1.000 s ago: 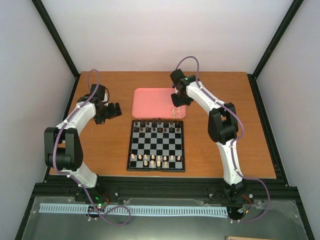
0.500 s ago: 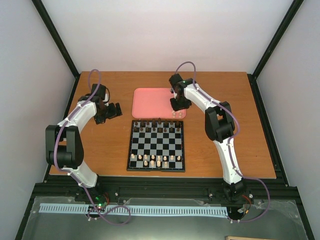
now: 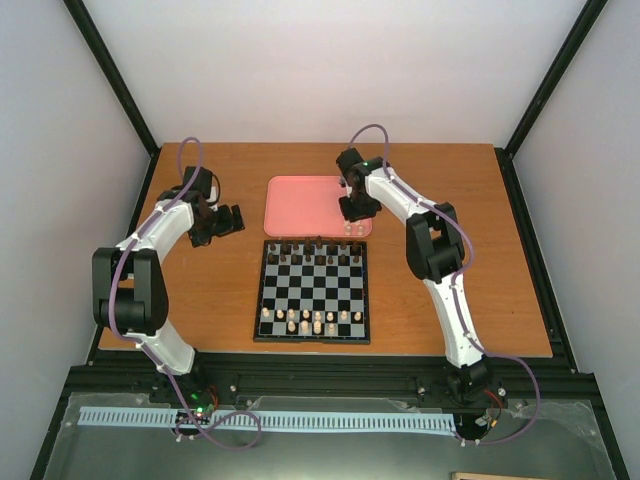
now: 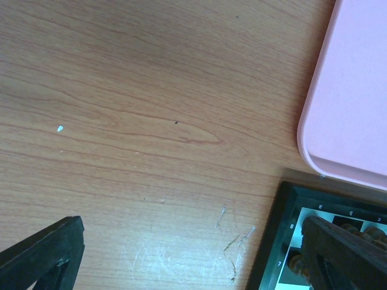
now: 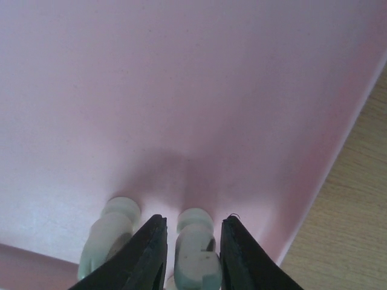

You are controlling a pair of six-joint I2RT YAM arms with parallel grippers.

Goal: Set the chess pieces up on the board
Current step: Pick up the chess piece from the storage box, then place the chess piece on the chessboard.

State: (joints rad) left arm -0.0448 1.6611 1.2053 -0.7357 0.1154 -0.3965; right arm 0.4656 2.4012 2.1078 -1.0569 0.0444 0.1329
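Most chess pieces (image 3: 305, 320) already stand on the board (image 3: 314, 290); I have the right gripper (image 5: 193, 222) straddling one of the last on the pink tray (image 5: 181, 90), bite unclear, left gripper (image 4: 192, 229) gaping idle.

Chess pieces (image 5: 195, 241) cut off below (grip unclear).

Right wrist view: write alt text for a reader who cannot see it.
The two black fingers of the right gripper flank a cream-white chess piece standing on a plain pink tray. A second cream-white piece stands left of them, and brown wooden table shows at the right edge.
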